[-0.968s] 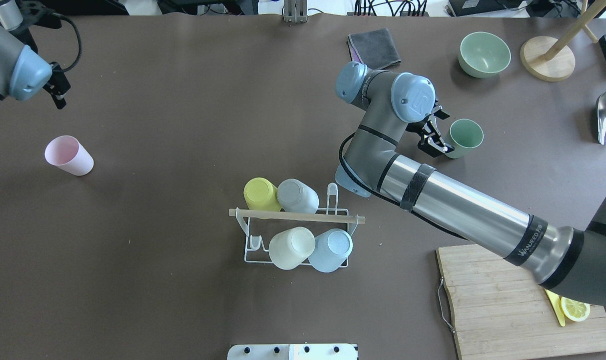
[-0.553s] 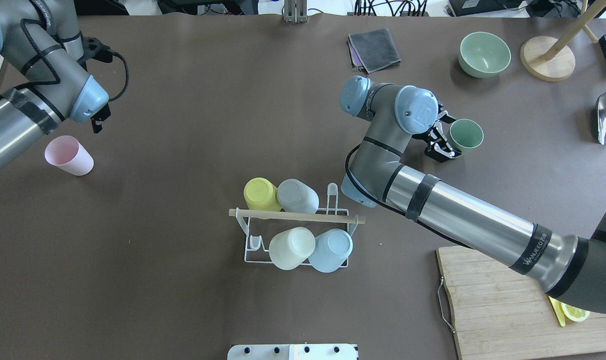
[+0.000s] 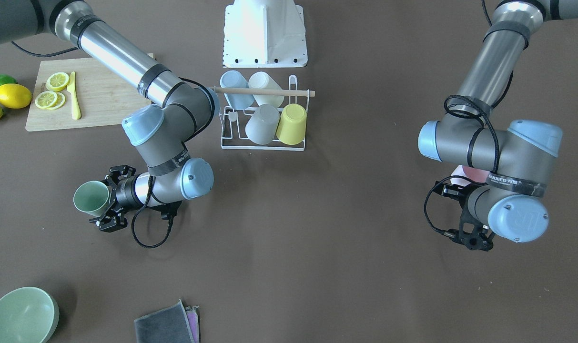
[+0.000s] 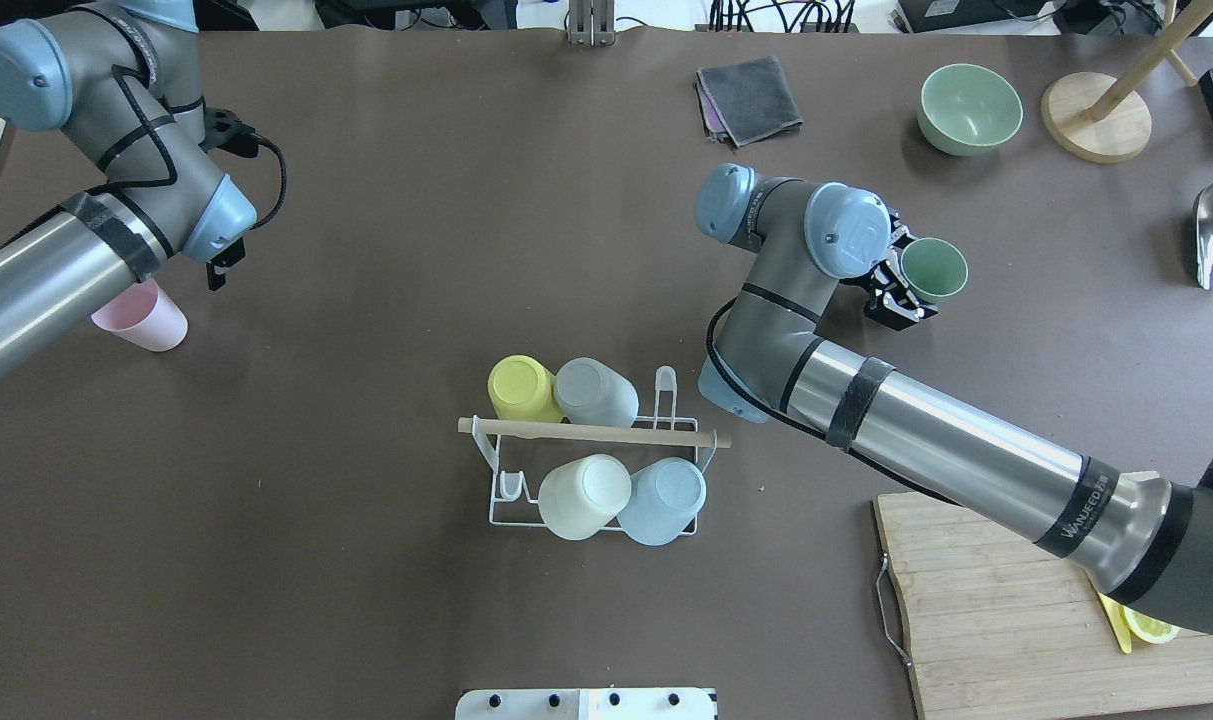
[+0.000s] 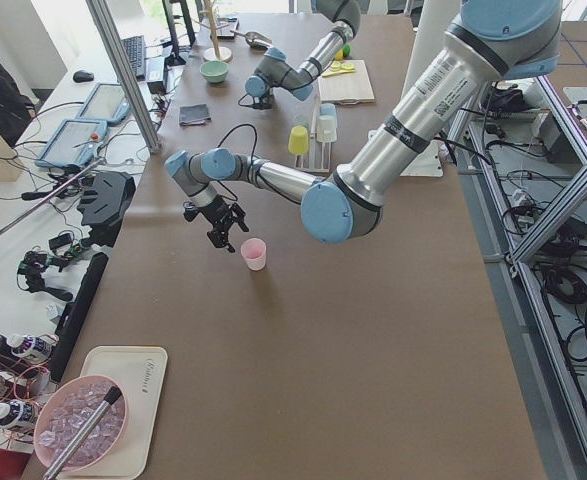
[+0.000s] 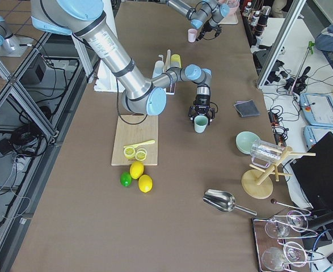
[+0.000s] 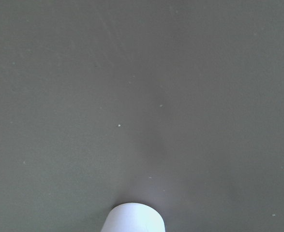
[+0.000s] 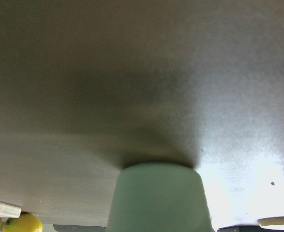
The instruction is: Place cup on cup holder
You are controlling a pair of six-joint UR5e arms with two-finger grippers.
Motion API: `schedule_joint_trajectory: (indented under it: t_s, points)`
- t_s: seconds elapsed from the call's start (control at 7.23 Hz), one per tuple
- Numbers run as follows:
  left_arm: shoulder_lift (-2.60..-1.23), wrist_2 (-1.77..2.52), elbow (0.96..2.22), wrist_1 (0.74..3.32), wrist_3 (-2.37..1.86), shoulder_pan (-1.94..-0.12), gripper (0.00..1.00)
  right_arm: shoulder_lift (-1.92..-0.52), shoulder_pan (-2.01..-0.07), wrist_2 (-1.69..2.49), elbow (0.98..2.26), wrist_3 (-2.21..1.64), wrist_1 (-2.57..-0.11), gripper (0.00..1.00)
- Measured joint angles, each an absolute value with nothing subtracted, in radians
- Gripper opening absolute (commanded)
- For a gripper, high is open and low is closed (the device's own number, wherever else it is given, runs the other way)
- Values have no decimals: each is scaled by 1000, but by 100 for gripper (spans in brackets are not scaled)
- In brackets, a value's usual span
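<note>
Left tool [image 5: 221,230] has swung beside pink cup [image 5: 254,253], grip unclear; right tool [image 3: 105,199], released, straddles green cup [image 3: 91,197].

The cup holder [image 4: 591,432] stands between the left cup [image 4: 156,324] and right cup [image 4: 934,270].

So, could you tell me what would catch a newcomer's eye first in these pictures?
The white cup holder at mid-table, already carrying four upside-down cups. On the robot's right, the right pincer straddles an upright green cup; on its left, the left pincer hovers beside a pink cup.
</note>
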State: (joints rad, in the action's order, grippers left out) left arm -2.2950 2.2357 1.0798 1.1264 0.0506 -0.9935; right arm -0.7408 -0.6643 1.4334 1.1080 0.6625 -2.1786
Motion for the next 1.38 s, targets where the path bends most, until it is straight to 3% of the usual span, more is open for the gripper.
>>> schedule_joint_trajectory:
  t_s: [1.38]
  points:
    - [-2347, 2149, 940, 997, 226, -940, 97, -832, -667, 1416, 1203, 654, -2140, 97]
